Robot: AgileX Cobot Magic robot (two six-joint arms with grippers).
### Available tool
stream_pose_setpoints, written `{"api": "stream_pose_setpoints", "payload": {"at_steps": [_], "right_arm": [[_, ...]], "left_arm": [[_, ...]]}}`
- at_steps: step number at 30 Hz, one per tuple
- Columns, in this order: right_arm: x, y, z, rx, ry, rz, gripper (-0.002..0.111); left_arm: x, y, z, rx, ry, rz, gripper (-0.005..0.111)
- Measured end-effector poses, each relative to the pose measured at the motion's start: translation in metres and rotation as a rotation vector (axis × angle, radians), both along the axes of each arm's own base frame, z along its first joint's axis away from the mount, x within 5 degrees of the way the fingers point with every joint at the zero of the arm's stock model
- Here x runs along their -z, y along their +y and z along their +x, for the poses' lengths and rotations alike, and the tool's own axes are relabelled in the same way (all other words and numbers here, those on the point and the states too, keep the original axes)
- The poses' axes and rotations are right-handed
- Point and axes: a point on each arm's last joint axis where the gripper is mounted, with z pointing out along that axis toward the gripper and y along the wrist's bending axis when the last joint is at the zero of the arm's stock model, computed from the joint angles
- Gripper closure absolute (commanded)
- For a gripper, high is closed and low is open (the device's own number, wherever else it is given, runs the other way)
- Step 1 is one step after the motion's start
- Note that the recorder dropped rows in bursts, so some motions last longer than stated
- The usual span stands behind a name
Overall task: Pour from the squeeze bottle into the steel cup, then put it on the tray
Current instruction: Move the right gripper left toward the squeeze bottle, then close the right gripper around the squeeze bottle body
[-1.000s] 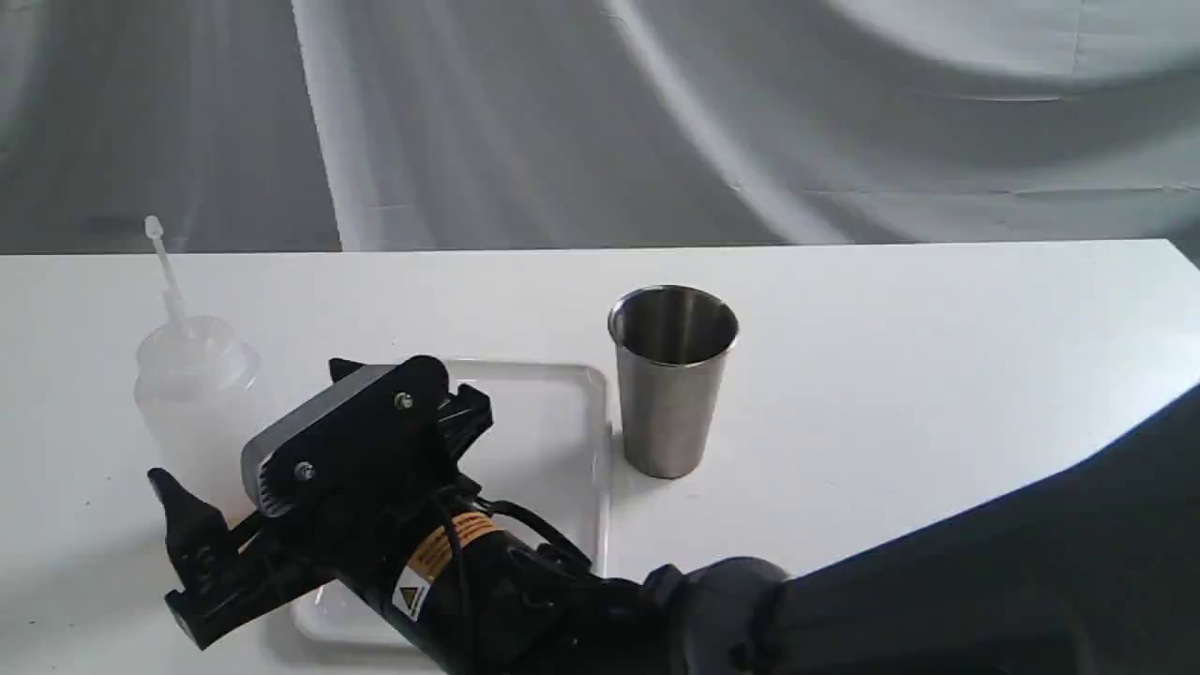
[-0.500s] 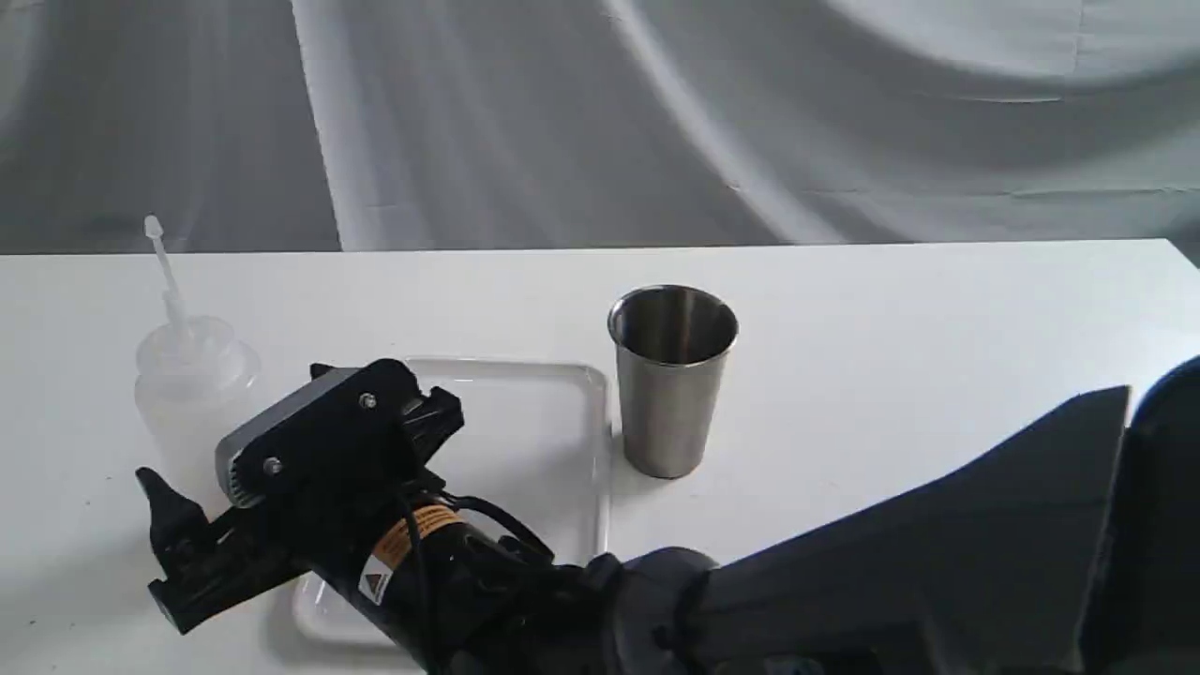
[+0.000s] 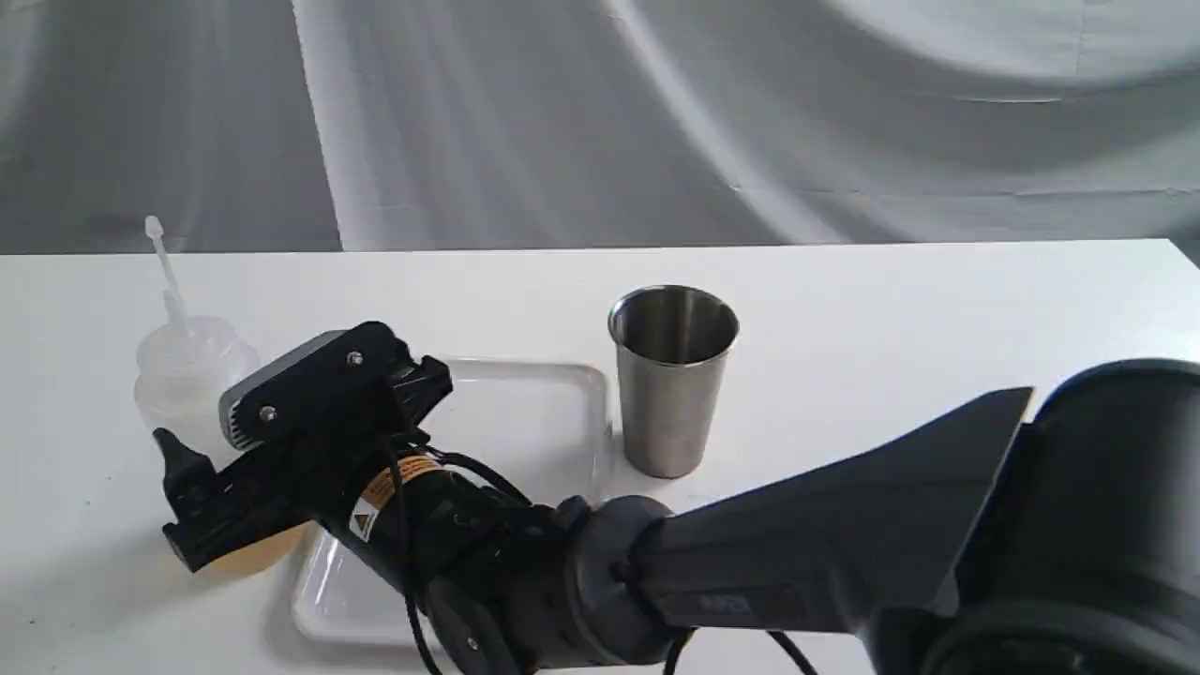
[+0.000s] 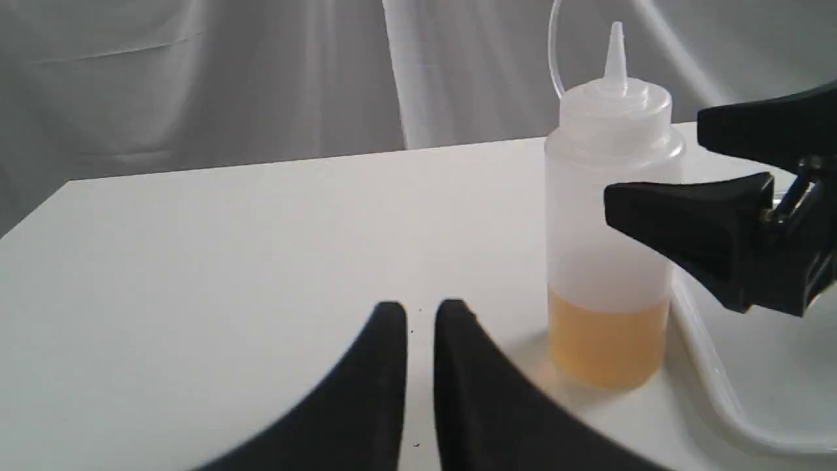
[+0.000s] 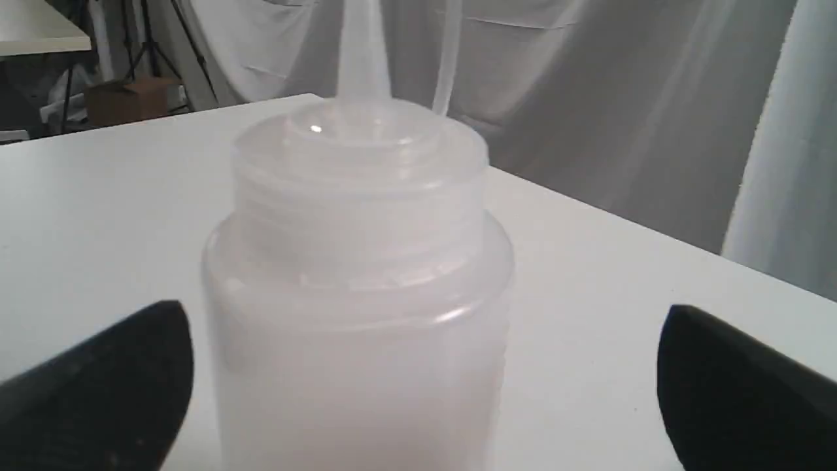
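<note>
The squeeze bottle [image 3: 192, 370], a translucent whitish soft-plastic cylinder with a domed cap and thin nozzle, stands upright on the white counter [image 3: 891, 309] in the exterior view. It is just beside the flat glossy white rectangular tray [image 3: 525, 412], on the side away from the brushed stainless-steel cup [image 3: 670, 384]. The cup stands just off the tray's opposite side. The black right gripper [image 3: 199, 441] reaches across the tray and is just short of the bottle.

In the left wrist view, amber liquid fills only the bottle's lowest part, so it probably lifts light, with its weight low. One black finger of the right gripper passes in front of the wall and the other ends just short of the bottle. The left gripper [image 4: 422, 307] hovers over bare counter away from the tray. Its jaws are drawn almost together with nothing between them.

In the right wrist view, the jaws stand wide just short of the body, with clear gaps and no contact. The wall looks smooth and likely yields under pressure, so a grip on the straight mid-body below the shoulder seems best. It should be firm enough not to slip and gentle enough not to collapse the plastic. The slender nozzle is no place to hold.
</note>
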Motion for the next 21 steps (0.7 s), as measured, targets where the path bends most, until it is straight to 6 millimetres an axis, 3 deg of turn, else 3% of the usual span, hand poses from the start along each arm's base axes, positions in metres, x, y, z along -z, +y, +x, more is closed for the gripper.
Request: {"api": "stream_pose_setpoints", "payload": {"at_steps": [12,21], "right_arm": [[0.022,0.008,0.003,-0.054,0.018,-0.060,0.014],[0.028,0.018,0.014,-0.066,-0.006,-0.054,0.014]], "left_arm": [[0.000,0.000,0.000,0.000,0.000,0.000,0.098],[0.000,0.000,0.000,0.000,0.000,0.000,0.098]]}}
